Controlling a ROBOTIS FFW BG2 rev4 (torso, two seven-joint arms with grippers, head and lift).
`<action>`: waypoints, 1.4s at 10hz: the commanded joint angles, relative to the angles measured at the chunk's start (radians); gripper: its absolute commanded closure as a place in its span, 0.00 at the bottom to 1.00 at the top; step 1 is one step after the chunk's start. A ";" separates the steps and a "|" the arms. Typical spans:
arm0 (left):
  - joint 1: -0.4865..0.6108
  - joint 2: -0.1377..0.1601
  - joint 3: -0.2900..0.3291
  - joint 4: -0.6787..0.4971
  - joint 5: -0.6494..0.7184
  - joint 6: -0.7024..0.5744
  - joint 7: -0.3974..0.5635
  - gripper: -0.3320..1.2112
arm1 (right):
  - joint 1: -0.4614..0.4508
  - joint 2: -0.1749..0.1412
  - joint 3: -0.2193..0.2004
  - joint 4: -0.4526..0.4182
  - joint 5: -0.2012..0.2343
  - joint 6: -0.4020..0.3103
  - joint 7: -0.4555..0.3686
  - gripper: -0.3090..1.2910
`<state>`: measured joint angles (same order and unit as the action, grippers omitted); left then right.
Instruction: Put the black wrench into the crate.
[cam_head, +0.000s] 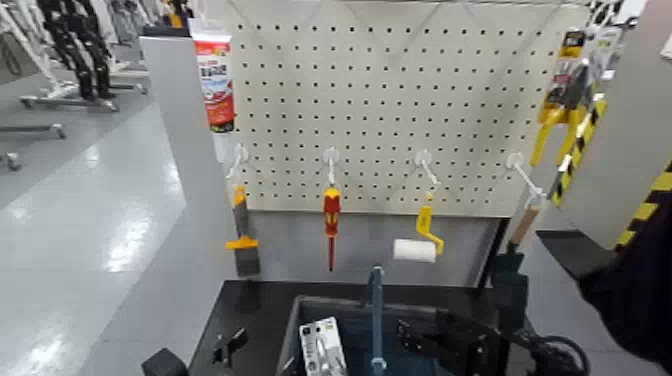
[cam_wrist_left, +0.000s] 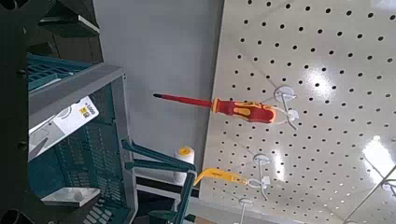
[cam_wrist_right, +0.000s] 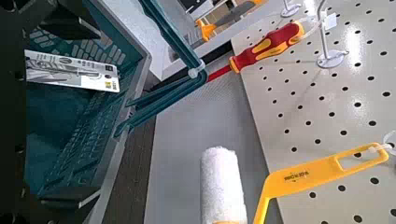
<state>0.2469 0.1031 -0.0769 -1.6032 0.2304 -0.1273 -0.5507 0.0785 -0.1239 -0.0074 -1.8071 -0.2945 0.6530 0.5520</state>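
Hanging: one screwdriver, one roller; one crate below; left hand, right hand state unclear.

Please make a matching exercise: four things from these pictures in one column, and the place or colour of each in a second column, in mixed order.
1 screwdriver
2 paint roller
3 white card
4 tube

a inside the crate
b yellow handle, on a hook
c red grip, on a hook
d at the upper left edge of the pegboard

Pairs: 1-c, 2-b, 3-a, 4-d
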 joint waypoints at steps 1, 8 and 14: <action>0.000 0.001 0.000 0.000 0.001 0.000 0.000 0.28 | 0.010 0.000 -0.002 -0.026 0.026 -0.035 -0.004 0.20; 0.006 -0.002 0.011 -0.003 0.000 0.000 0.000 0.28 | 0.322 -0.002 0.015 -0.143 0.124 -0.524 -0.333 0.23; 0.017 -0.010 0.022 -0.009 -0.006 0.000 0.000 0.28 | 0.509 -0.006 0.067 -0.118 0.149 -0.814 -0.492 0.28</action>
<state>0.2637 0.0940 -0.0568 -1.6114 0.2248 -0.1273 -0.5507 0.5797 -0.1274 0.0596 -1.9240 -0.1475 -0.1532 0.0608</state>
